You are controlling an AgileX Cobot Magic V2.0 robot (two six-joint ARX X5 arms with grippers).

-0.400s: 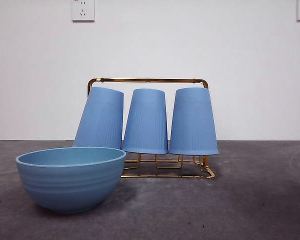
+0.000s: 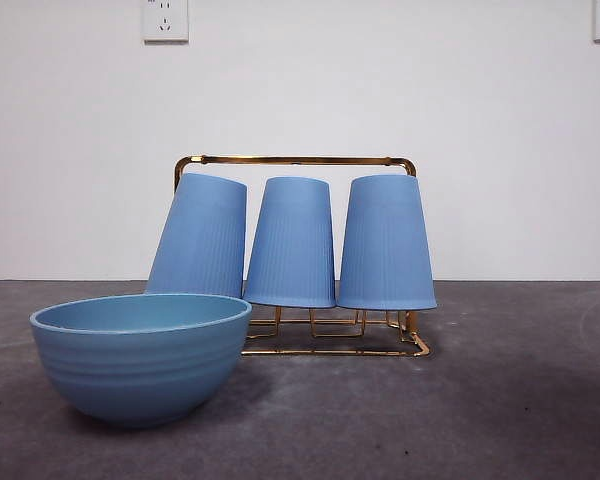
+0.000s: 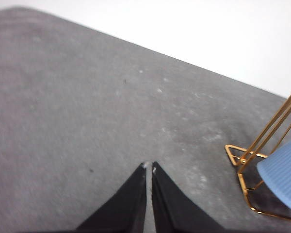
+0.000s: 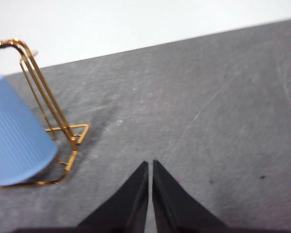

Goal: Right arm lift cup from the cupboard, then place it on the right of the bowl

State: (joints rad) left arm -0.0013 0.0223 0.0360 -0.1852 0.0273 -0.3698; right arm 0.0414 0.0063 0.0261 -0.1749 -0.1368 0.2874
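Three ribbed blue tumblers sit mouth-down on the gold wire cup rack [image 2: 295, 160], on the grey table [image 2: 500, 400]. In the front view the left tumbler [image 2: 200, 237] leans with its closed end tipped toward 1 o'clock; the middle tumbler [image 2: 292, 243] and the right tumbler [image 2: 385, 243] stand close to upright, their rims nearly touching. The rack's rounded back frame shows above all three closed ends, and its base wires show beneath the rims. The light-blue bowl [image 2: 140, 358] stands mouth-up at about 8 o'clock from the rack, nearer the camera, its rim overlapping the foot of the left tumbler in this view; whether they touch cannot be told. No arm shows in the front view. Right gripper [image 4: 150, 162]: jaws clenched tip to tip, holding nothing, hovering over bare table, with the rack's end and the right tumbler off toward 10 o'clock in its wrist view and well apart from the tips. Left gripper [image 3: 149, 165]: jaws likewise pressed together and empty, over bare table, with the other end of the rack and an edge of the left tumbler at about 3 o'clock in its wrist view. A white wall [image 2: 300, 80] with two sockets stands behind the table.
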